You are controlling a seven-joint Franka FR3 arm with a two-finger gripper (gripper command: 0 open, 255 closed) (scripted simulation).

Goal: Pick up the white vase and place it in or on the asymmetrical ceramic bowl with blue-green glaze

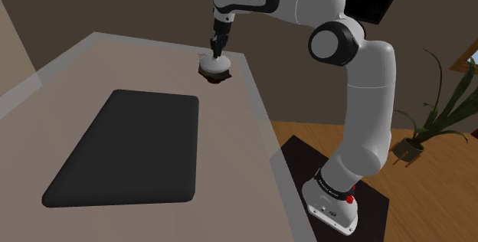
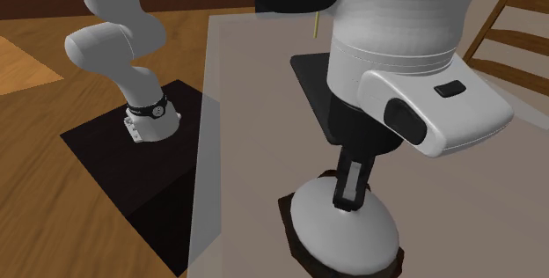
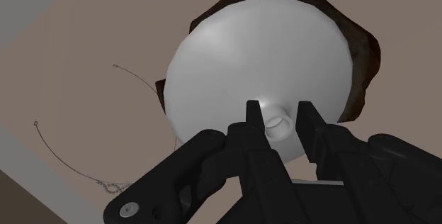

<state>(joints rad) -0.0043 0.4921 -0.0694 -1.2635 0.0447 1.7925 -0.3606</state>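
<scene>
The white vase (image 1: pixel 215 65) is round-bodied with a short narrow neck. It sits upright in a dark brown bowl with an uneven rim (image 1: pixel 218 79) near the table's far edge in the shoulder view. My gripper (image 1: pixel 217 49) comes straight down onto the vase's top. In the wrist view the two black fingers (image 3: pixel 251 120) stand open on either side of the small neck of the vase (image 3: pixel 262 52), and the bowl's jagged rim (image 3: pixel 363 52) shows around the body. In the second exterior view the gripper (image 2: pixel 347 199) stands on the vase (image 2: pixel 343 232), and the bowl (image 2: pixel 289 223) shows beneath.
A large black mat (image 1: pixel 126 148) lies on the beige table (image 1: pixel 69 72) toward the shoulder view's left. The table's edge runs close beside the bowl. A thin wire (image 3: pixel 71 162) lies on the tabletop near the vase. A potted plant (image 1: pixel 429 125) stands on the floor.
</scene>
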